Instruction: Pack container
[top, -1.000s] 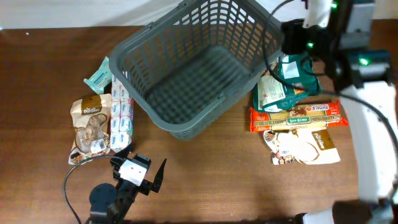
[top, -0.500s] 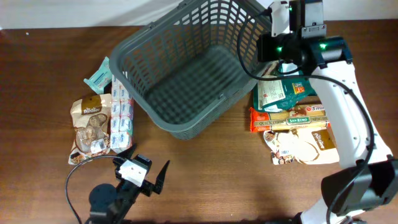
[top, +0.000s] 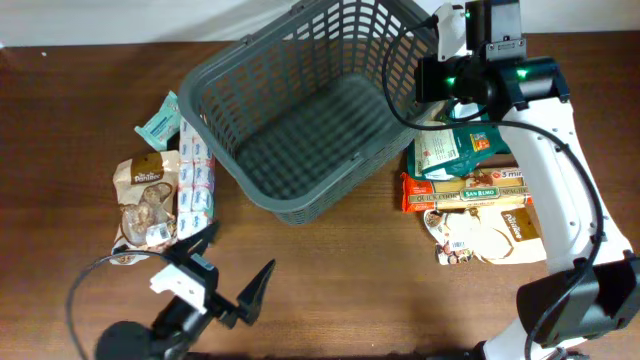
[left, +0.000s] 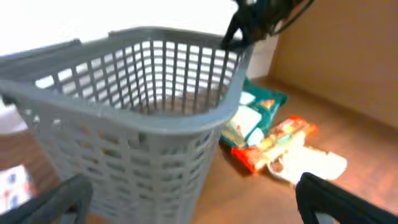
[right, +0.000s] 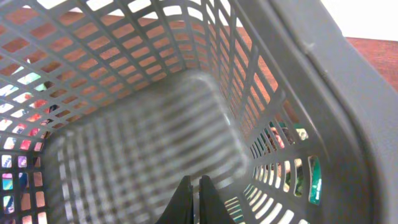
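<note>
The large dark grey slotted basket stands at the back middle of the table and holds nothing. My right gripper is shut and empty, just inside the basket's right rim. In the right wrist view its fingers point down over the basket's bare floor. My left gripper is open and empty over the table in front of the basket. In the left wrist view its fingers frame the basket's near corner.
Left of the basket lie a teal packet, a brown granola bag and a white and blue pack. To its right lie a green packet, an orange pasta packet and a white bag.
My right gripper swung left from above the green packet to the basket's right rim, then held still. My left arm rose higher above the table.
</note>
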